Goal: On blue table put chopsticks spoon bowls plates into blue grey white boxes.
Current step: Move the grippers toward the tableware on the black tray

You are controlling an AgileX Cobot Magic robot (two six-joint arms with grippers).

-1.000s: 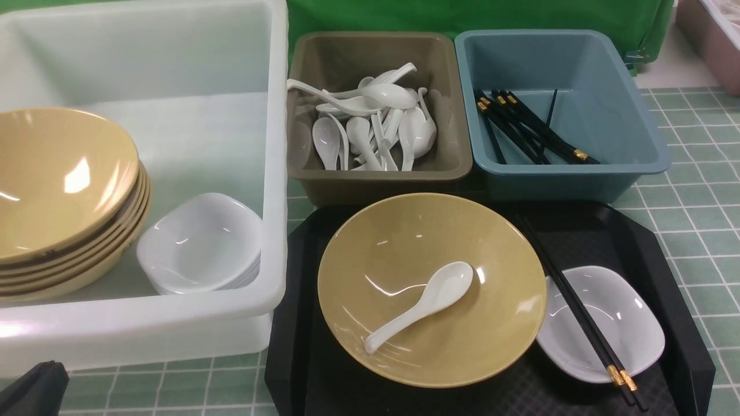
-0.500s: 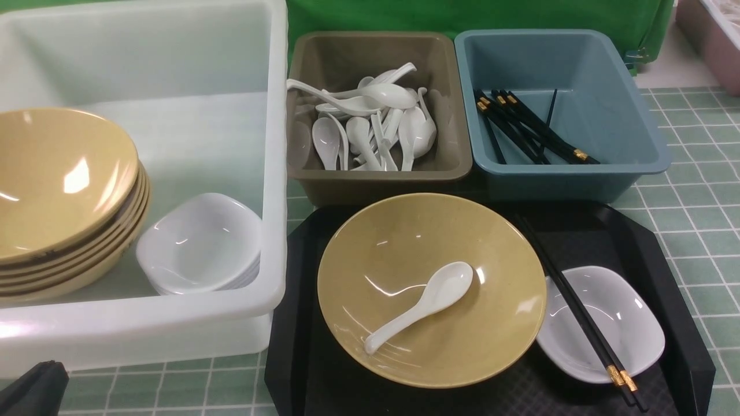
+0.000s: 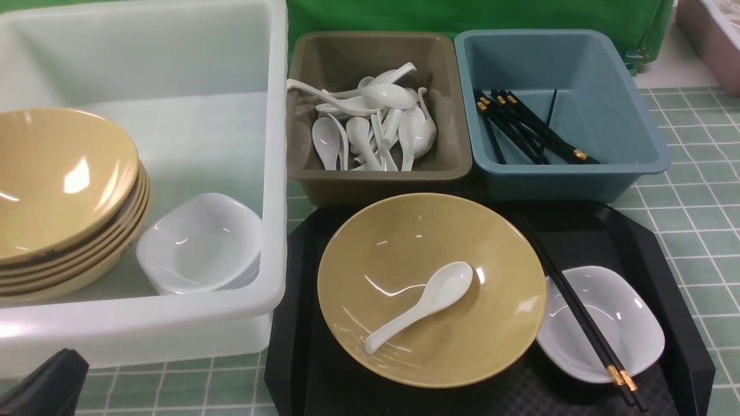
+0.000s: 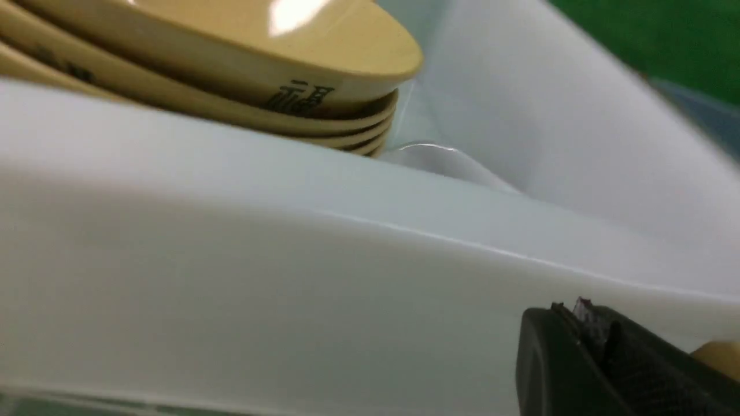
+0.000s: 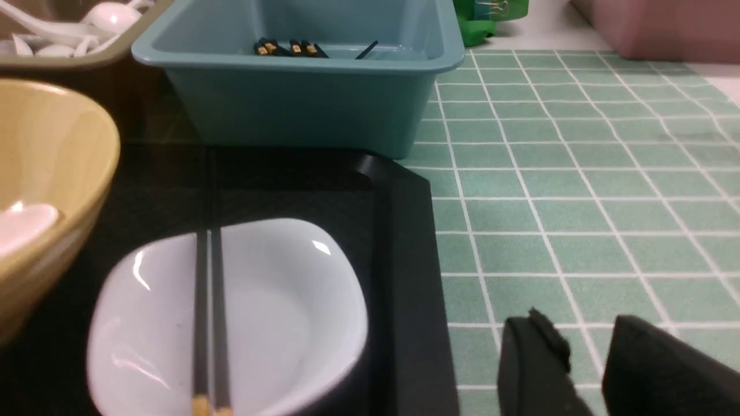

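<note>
On the black tray stands a tan bowl with a white spoon lying inside it. Beside it, a pair of black chopsticks rests across a white plate. The white box holds stacked bowls and plates. Several spoons fill the grey box, and chopsticks lie in the blue box. My left gripper is shut and empty, close against the white box's outer wall. My right gripper is open and empty over the blue table, beside the tray's edge near the plate.
A pink tub sits at the far right behind the table, with green cloth behind the boxes. Bare tiles lie to the right of the tray and in front of the white box.
My left gripper has risen a little further into the front view's lower left corner. Nothing on the tray or in the boxes has moved.
</note>
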